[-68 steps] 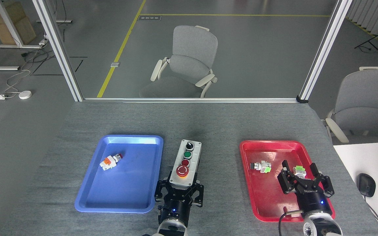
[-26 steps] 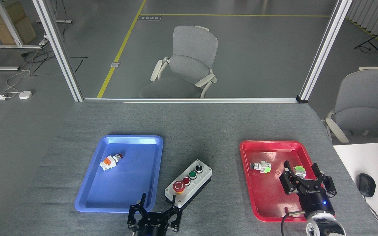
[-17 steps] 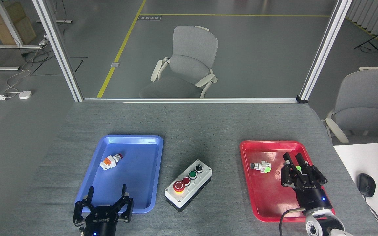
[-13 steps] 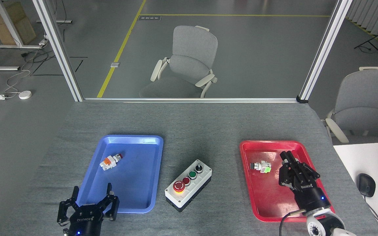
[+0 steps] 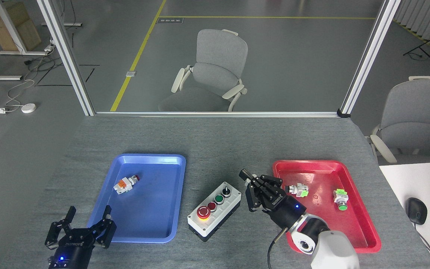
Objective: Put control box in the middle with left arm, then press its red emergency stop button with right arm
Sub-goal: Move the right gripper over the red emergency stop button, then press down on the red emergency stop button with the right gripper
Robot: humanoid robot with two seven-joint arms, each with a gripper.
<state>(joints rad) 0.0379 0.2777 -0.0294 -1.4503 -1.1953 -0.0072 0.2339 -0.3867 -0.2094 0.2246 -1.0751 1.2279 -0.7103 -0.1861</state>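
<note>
**Box lying in the middle, both grippers clear of it**

Nearest, at bottom left: left gripper [image 5: 88,218] hovering over the table [image 5: 237,142] just off the blue tray's [image 5: 170,209] near-left corner, fingers [image 5: 107,213] spread apart, holding nothing, blue light glowing on the wrist. Well apart from the box.

At bottom right: right arm [image 5: 330,246] reaching in and leaning leftwards across the red tray's [image 5: 364,224] near-left corner. Right gripper [image 5: 254,181] hanging just beside the box's far-right end, fingers drawn together into a narrow tip, gripping nothing. Not touching the box as far as can be told.

Between the trays: box [image 5: 215,211] lying on the grey tabletop, turned at a slant, near end towards the left, far end towards the right. Resting flat on its black base, face up. Stop button [image 5: 203,212] sitting at the near-left end of the face, with a yellow ring below its head; then a smaller red button [image 5: 211,206], a green button [image 5: 219,199] and a black knob [image 5: 226,192] running towards the gripper.

Further back, in the blue tray: a small orange-white switch [image 5: 124,184] lying on its side. In the red tray: two small green-and-white switches [image 5: 299,189] [image 5: 340,196], well apart from each other.

Beyond the table edge: a grey chair [image 5: 215,71] standing behind the glass partition.
</note>
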